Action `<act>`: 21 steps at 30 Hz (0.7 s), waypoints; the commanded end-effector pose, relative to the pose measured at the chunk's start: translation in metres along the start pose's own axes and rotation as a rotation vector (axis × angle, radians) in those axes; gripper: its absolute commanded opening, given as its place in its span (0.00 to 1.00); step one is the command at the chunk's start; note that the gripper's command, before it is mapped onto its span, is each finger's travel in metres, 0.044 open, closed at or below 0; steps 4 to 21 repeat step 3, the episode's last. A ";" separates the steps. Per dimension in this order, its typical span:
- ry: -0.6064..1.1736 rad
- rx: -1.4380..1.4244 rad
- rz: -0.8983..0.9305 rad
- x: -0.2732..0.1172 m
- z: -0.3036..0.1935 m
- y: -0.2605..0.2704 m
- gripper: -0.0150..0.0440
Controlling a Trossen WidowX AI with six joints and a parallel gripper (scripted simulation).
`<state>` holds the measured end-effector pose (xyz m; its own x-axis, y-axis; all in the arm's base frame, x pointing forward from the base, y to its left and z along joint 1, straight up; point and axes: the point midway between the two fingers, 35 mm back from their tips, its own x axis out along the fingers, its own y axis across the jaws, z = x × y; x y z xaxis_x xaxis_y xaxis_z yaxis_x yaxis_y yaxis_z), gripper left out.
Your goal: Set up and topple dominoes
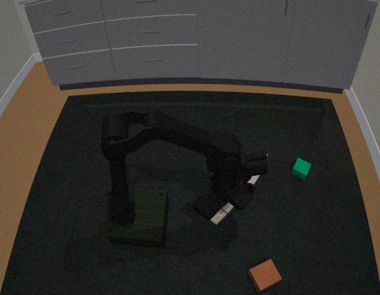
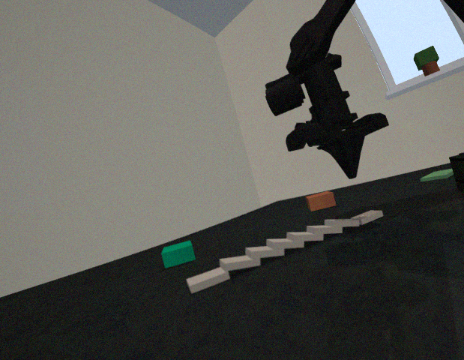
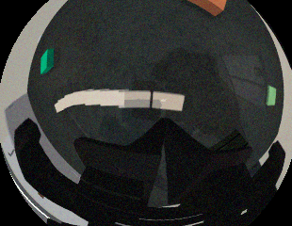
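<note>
Two fingers meet at the tip of my gripper (image 1: pixel 240 206) (image 2: pixel 352 176) (image 3: pixel 166 121): closed, nothing between them. They hang above the surface, apart from the dominoes. From the top my own dark arm (image 1: pixel 183 139) masks the finger outlines and much of the row.

Eight pale dominoes (image 1: pixel 218 217) (image 2: pixel 276 244) (image 3: pixel 108 99) counted in the exterior view, all down, most overlapping like shingles. At the end nearer my base, a thin dark gap shows in the wrist view between the last piece and its neighbour. Individual edges merge toward the far end there.

Beyond the row's far end, a teal block (image 1: pixel 301 167) (image 2: pixel 178 253) (image 3: pixel 47 61); off to one side, an orange block (image 1: pixel 265 275) (image 2: pixel 321 201) (image 3: pixel 209 6), cut by the wrist view's upper edge. A light green flat piece (image 2: pixel 437 175) (image 3: pixel 271 95) lies near my base plate (image 1: pixel 151 216), partly hidden in the exterior view.

Surface (image 1: pixel 72 190) (image 2: pixel 127 310) (image 3: pixel 184 38) near black, grainy, with faint reflections; shadows hard to separate from it. Tan floor (image 1: pixel 18 126) around it. Farther: grey cabinets (image 1: pixel 151 38) with slim handles, beige walls (image 2: pixel 108 135), a bright window (image 2: pixel 410 31), cropped, with a blocky potted plant (image 2: pixel 426 58) on its sill.
</note>
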<state>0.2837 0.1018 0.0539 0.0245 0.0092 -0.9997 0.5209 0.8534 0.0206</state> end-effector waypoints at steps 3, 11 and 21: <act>0.002 0.005 0.002 -0.001 -0.001 0.000 0.25; 0.002 0.005 0.002 -0.001 -0.001 0.000 0.25; 0.002 0.005 0.002 -0.001 -0.001 0.000 0.25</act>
